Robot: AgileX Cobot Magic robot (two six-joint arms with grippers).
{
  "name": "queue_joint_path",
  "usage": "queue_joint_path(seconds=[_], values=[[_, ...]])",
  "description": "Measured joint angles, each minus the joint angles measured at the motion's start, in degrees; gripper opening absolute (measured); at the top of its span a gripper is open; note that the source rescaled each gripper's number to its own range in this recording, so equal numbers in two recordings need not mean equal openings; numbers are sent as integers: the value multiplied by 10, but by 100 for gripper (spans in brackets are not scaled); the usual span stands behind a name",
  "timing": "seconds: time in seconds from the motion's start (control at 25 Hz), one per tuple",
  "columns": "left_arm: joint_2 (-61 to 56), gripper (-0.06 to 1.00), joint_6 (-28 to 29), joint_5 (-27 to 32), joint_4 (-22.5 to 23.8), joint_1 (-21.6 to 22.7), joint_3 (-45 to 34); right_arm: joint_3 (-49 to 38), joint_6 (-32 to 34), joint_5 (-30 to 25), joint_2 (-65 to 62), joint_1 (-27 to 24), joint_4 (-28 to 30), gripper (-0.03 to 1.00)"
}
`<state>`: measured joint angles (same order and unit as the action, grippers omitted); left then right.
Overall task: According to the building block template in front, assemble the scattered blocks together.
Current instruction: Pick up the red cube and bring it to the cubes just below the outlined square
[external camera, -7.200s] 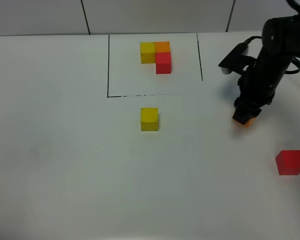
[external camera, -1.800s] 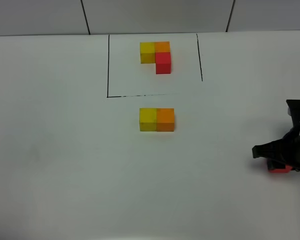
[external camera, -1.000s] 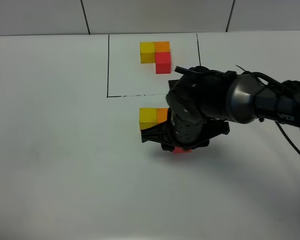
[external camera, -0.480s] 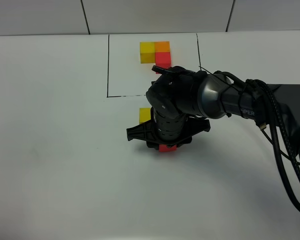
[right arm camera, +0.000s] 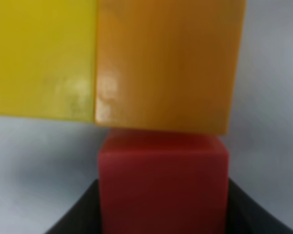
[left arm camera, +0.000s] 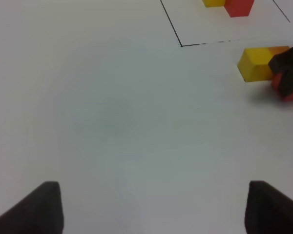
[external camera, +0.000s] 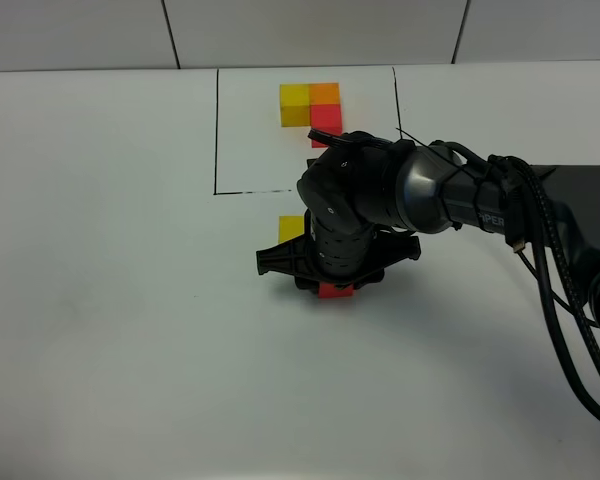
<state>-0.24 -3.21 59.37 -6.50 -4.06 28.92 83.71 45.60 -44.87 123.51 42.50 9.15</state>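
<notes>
Small white lettering on the right arm dark link, ending "PER", rest illegible, no other text

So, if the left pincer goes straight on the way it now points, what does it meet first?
Probably only the bare table, though depth is unclear. The left pincer is open, and the yellow cube lies well off to one side of its line.

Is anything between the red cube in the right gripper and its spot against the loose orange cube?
Nothing visible. In the right wrist view the red cube, held by the right gripper, appears to meet the orange cube directly, with the yellow cube alongside the orange one.
</notes>
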Motion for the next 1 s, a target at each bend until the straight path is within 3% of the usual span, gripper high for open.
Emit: queue_joint_path(seconds=[1.0], values=[[0,73,0,0,0,0,0,4,-2,16,11,-12,-18,2]])
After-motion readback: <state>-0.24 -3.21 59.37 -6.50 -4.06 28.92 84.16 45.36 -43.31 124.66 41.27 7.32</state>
